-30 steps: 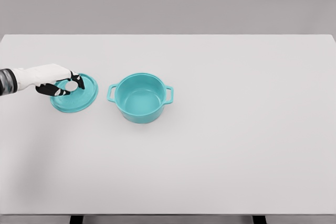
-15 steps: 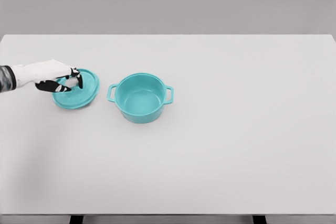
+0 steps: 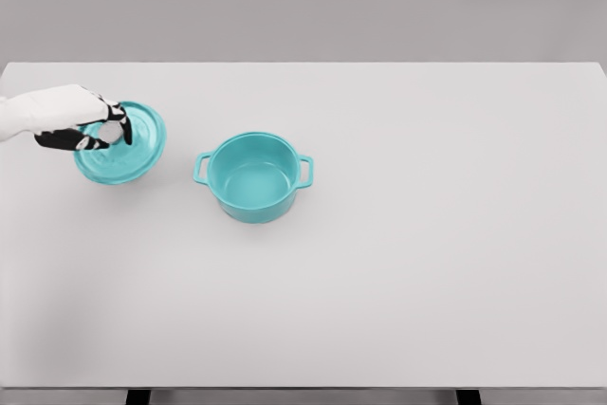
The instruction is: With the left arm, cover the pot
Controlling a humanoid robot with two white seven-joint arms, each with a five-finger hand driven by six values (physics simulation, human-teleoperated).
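Now lid (image 3: 123, 147) tilted, robot hand (image 3: 87, 124) gripping knob (image 3: 111, 130)

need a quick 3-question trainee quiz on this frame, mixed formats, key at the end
1. True or false: the lid already sits on the pot.
2. Which robot hand grips the lid's knob? A) left B) right C) neither
3. Fill in: seen from the head camera, the lid is to the ____ of the pot.

Key:
1. False. The pot is open and its inside shows; the lid is apart from it.
2. A. The left robot hand has its fingers closed on the knob; no right arm is in view.
3. Left, over the table.
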